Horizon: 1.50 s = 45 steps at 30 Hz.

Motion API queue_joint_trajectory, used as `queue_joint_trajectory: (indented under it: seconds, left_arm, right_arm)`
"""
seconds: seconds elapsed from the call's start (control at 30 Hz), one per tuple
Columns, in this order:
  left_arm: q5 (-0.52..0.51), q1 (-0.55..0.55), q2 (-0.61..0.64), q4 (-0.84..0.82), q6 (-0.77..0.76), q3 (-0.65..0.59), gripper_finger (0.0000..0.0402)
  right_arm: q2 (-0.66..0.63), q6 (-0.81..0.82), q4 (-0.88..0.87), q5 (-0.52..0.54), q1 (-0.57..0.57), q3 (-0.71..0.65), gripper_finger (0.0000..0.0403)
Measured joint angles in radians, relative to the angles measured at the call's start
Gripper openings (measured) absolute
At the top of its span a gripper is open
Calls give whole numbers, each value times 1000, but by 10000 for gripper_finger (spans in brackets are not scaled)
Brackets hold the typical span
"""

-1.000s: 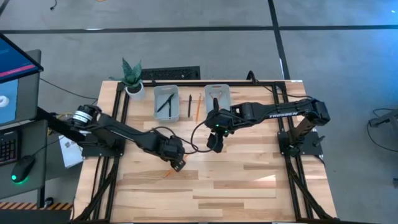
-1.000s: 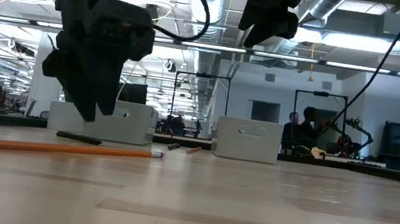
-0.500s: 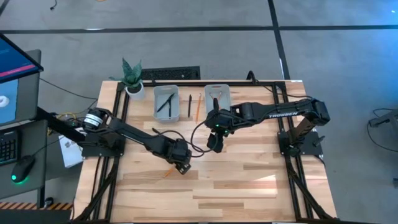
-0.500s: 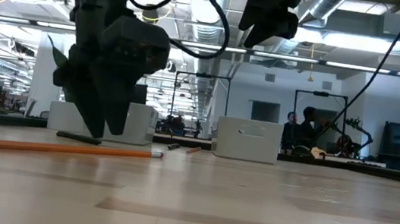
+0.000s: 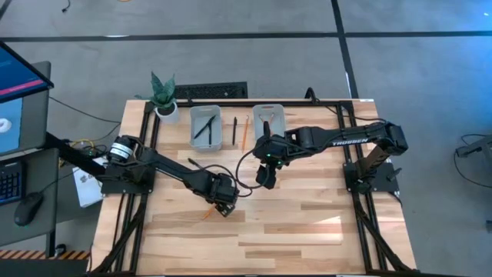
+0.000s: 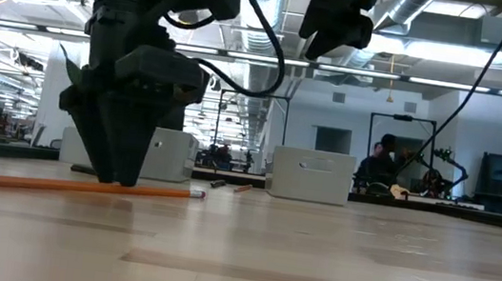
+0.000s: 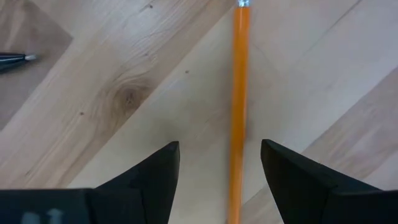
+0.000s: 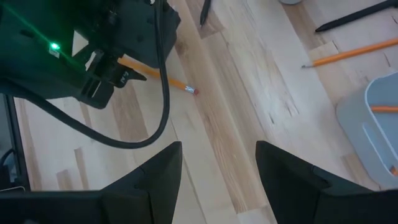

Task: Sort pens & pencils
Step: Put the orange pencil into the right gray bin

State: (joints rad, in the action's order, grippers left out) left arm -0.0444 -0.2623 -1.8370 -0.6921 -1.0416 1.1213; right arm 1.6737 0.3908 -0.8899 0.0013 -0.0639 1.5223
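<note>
The work surface is a pale wooden table point(image 5: 307, 223) with a wide, open workshop hall visible behind it in the low view.

The target item is a loose orange pencil point(image 7: 239, 112) lying flat on the table, left of centre in the high view. In the left wrist view it runs up the middle of the frame, between my two fingers and touching neither.

My left gripper point(image 5: 224, 205) is lowered over this pencil with its jaws spread wide. In the low view, the tips sit at or just above the wood on either side of the pencil shaft point(image 6: 82, 186). I judge this straddling position is set up for a pinch across the shaft; the grasp is not yet made.

A black pen point(image 6: 98, 173) lies on the table just behind the pencil in the low view.

Toward the top centre of the high view stand two grey bins. The left bin point(image 5: 205, 128) holds dark pens, presumably the pen destination. One pen point(image 5: 234, 131) and one pencil point(image 5: 244, 133) lie between the bins. The right bin point(image 5: 269, 117) shows orange sticks inside in the right wrist view.

My right gripper point(image 5: 263, 174) hangs above the table at centre frame, jaws spread and empty, waiting clear of the left arm.
</note>
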Motion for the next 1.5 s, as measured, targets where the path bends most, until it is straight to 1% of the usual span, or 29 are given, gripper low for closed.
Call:
queue_joint_trajectory:
  seconds: [0.27,0.4,0.5,0.67,0.87,0.97,1.3,1.5]
  left_arm:
    - [27,0,-28,-50,-14,3,217]
    - [48,-6,-53,-56,11,7,217]
    - [45,-7,-57,-72,11,23,217]
    - [61,3,-61,-91,55,50,217]
    - [78,12,-62,-101,88,55,215]
    - [85,12,-62,-108,96,56,198]
    - [92,12,-62,-110,98,56,99]
    - [97,12,-62,-108,97,56,63]
  right_arm:
    - [0,-1,6,0,0,0,228]
    - [0,-1,8,0,0,0,228]
    - [0,-1,7,0,0,0,228]
    - [0,-1,8,0,0,0,228]
    - [0,-1,7,0,0,0,228]
    - [0,0,6,0,0,0,228]
    - [0,-2,5,0,0,0,228]
    - [0,-2,5,0,0,0,228]
